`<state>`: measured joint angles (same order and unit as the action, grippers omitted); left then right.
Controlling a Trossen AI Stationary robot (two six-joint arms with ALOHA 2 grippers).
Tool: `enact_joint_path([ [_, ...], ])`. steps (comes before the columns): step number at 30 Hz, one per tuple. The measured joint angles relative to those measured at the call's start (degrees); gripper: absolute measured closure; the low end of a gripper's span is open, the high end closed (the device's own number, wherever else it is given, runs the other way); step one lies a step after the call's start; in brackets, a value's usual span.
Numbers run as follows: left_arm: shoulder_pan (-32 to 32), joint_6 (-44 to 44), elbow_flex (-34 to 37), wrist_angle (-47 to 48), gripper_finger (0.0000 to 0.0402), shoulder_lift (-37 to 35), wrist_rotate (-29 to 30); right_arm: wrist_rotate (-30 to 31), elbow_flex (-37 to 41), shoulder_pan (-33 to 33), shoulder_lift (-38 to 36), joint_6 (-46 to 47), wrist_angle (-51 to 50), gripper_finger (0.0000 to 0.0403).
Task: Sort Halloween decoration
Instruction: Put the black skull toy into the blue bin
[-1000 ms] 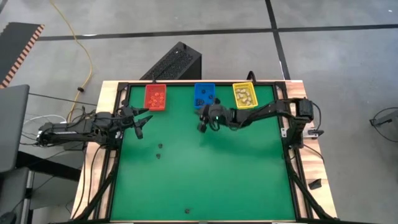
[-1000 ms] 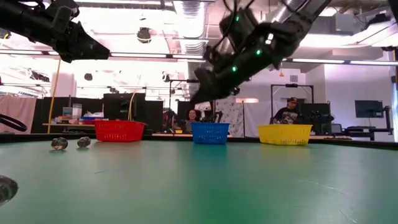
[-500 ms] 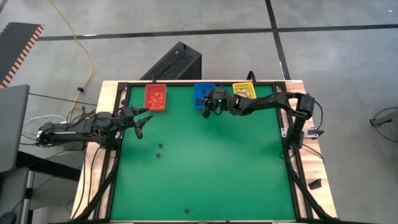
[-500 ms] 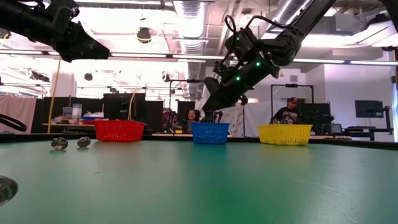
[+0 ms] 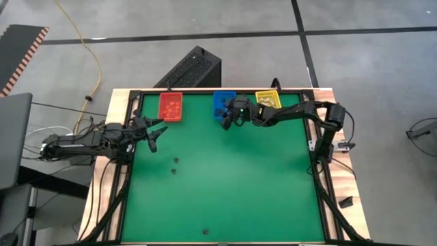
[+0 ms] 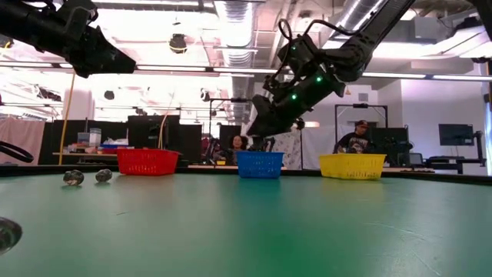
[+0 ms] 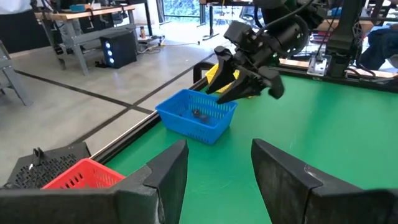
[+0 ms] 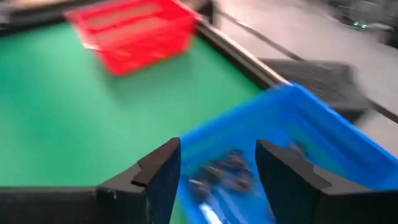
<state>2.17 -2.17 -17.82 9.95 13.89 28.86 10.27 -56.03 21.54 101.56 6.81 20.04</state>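
Hovering over the near rim of the blue bin, the right gripper points down and toward the table's far edge, its two fingers spread apart with nothing between them; directly below and ahead of those fingers, several dark trinkets lie on the bin's floor, blurred in the right wrist view; the left wrist view shows a few dark trinkets through the bin's open top. Beyond the right gripper toward the left arm stands the red bin, holding orange-brown pieces; on its other side, close by, the yellow bin holds cream-white ones; all three bins line the green table at its far edge.

The left gripper waits above the table's left edge, well apart from the right gripper, its fingers standing apart and empty; just in front of it and toward the near side, two dark trinkets rest close together on the green surface; in the low view they show as two small roundish pieces beside the red bin; one more tiny piece lies near the table's near edge, far from both grippers. In the room behind the table, a person is visible beyond the yellow bin.
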Motion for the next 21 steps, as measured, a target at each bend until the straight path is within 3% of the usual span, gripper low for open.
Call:
enact_joint_path([
  [4,0.0,0.0,0.0,0.0,0.0233,0.0,0.0,-12.6,0.0,-2.5,0.0,1.2,6.3,0.0167],
  [7,0.0,0.5,0.0,0.0,0.0233,0.0,0.0,-15.1,-0.1,-6.7,0.0,3.1,10.0,0.0173],
  [15,0.0,0.4,0.0,0.0,0.0233,0.0,0.0,-6.7,-2.1,-20.6,0.0,-6.1,13.4,0.0174],
  [21,0.0,0.4,0.0,0.0,0.0233,0.0,0.0,0.3,-5.3,-25.2,0.6,-8.5,13.6,0.0174],
])
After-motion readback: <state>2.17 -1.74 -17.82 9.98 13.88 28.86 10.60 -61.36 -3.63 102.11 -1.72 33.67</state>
